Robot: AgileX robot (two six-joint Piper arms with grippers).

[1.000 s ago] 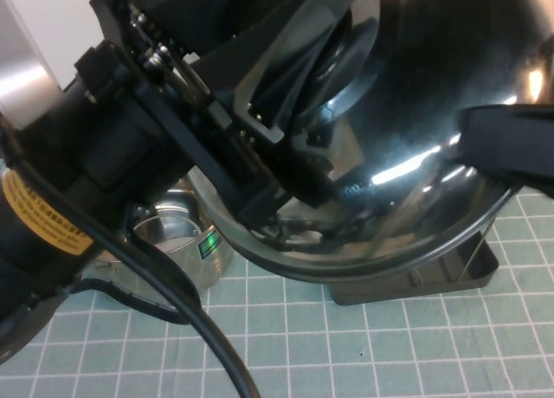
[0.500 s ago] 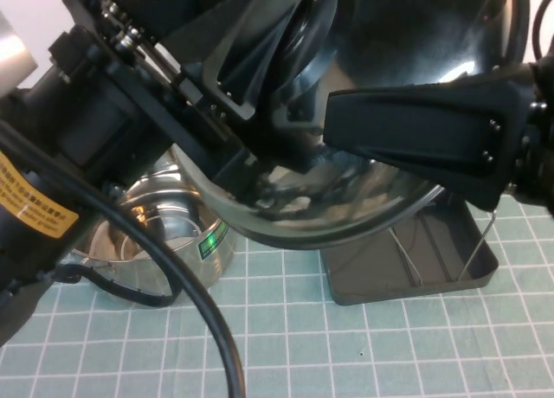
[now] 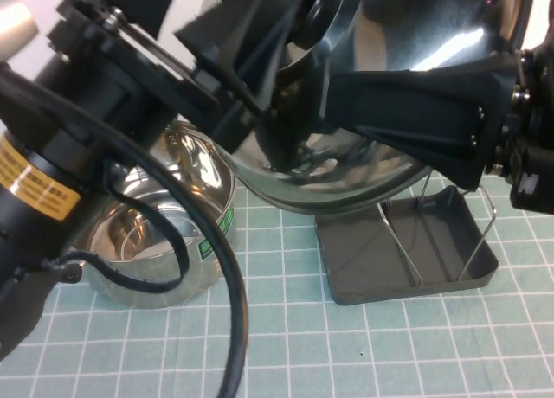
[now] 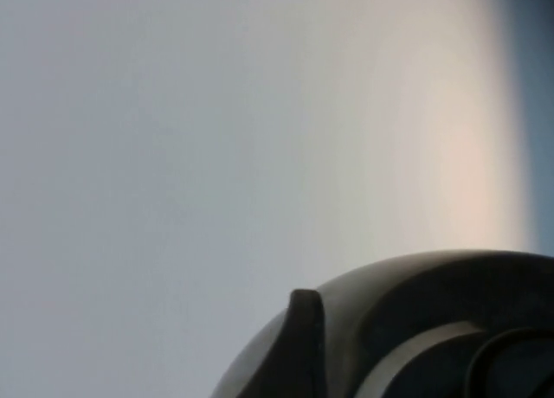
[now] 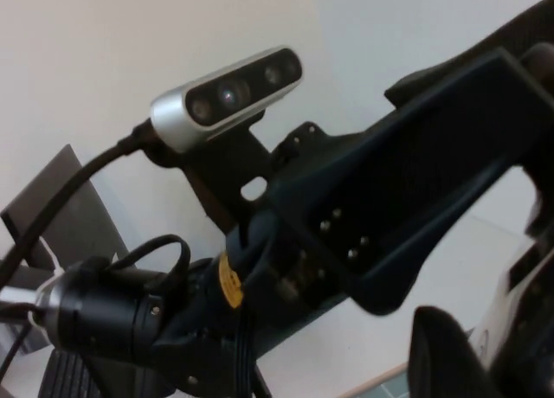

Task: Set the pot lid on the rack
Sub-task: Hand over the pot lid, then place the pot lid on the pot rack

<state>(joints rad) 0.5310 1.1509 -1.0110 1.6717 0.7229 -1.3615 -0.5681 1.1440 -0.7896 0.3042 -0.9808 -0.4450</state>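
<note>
The pot lid (image 3: 415, 35) is shiny steel and hangs tilted high above the table, close to the camera. My left gripper (image 3: 290, 48) is open. My right gripper (image 3: 346, 104) reaches in from the right, and one long black finger (image 3: 407, 121) lies across the lid's near face. In the right wrist view its two fingers (image 5: 415, 208) stand apart. The left wrist view shows only a blurred dark curve (image 4: 433, 329). The rack (image 3: 363, 259), a dark grey tray with wire loops (image 3: 476, 234), sits on the mat below the lid.
The open steel pot (image 3: 156, 234) with a green label stands on the green grid mat (image 3: 363, 355), left of the rack. The left arm and its cable (image 3: 229, 277) fill the left foreground. The right wrist view shows the left arm (image 5: 173, 320) and the raised camera (image 5: 227, 93).
The lid has risen and tilted more upright, uncovering more of the pot and rack. My right gripper's finger came in from the right and now lies across the lid.
</note>
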